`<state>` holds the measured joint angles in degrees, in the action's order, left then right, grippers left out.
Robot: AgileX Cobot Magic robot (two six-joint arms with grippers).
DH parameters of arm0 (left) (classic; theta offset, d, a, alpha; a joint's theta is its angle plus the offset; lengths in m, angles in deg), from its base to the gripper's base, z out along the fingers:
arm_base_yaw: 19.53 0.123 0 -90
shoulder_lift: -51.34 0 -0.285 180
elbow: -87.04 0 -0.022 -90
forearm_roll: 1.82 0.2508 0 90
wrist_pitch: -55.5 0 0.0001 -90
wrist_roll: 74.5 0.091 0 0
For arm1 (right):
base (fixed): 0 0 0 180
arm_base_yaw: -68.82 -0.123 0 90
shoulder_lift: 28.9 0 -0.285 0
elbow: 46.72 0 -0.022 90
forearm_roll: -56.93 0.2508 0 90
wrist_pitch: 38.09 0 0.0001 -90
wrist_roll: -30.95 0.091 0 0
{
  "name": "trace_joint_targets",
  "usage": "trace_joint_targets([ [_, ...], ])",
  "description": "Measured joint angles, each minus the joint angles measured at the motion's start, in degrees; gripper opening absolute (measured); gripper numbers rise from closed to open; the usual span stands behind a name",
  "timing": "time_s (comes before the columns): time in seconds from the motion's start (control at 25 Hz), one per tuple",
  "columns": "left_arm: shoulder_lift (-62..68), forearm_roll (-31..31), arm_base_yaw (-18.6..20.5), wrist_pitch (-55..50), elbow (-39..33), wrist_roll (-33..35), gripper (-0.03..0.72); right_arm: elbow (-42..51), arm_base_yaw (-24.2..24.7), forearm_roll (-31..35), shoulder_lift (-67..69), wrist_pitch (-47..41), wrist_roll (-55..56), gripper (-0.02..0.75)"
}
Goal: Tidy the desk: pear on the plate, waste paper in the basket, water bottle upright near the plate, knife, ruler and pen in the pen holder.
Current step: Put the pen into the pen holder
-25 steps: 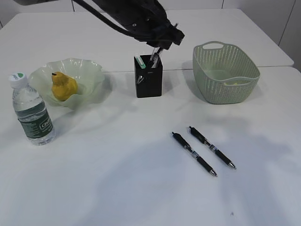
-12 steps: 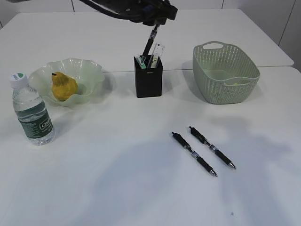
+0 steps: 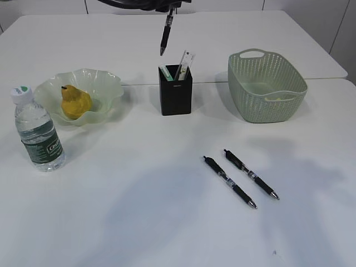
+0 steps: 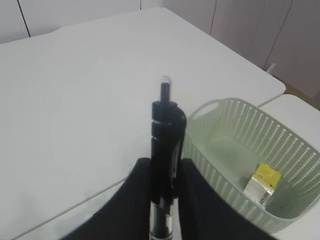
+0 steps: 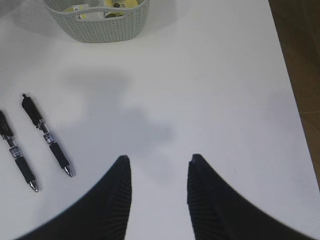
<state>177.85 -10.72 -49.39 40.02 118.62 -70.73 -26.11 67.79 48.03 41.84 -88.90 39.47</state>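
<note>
Leftmost, the water bottle stands upright beside the plate, where the pear sits. Farther right, the left gripper is clamped on a black pen, which hangs nearly vertical, tip down, high above the pen holder; a ruler leans up out of the holder. Two more pens lie on the near table, side by side, long axes running far-left to near-right, tips near-right. The basket holds waste paper. The right gripper hangs half open with nothing in it.
</note>
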Motion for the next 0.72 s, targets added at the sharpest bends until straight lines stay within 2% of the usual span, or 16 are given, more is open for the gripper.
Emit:
trace_joint_targets([
  [0.36,2.3,-2.0,0.1,8.8,-1.7,0.0,0.089,0.0,0.0,0.0,0.0,0.1,-0.2,0.314],
  [0.72,2.3,-3.4,0.3,21.1,-9.4,0.0,0.089,0.0,0.0,0.0,0.0,0.1,-0.5,0.314],
])
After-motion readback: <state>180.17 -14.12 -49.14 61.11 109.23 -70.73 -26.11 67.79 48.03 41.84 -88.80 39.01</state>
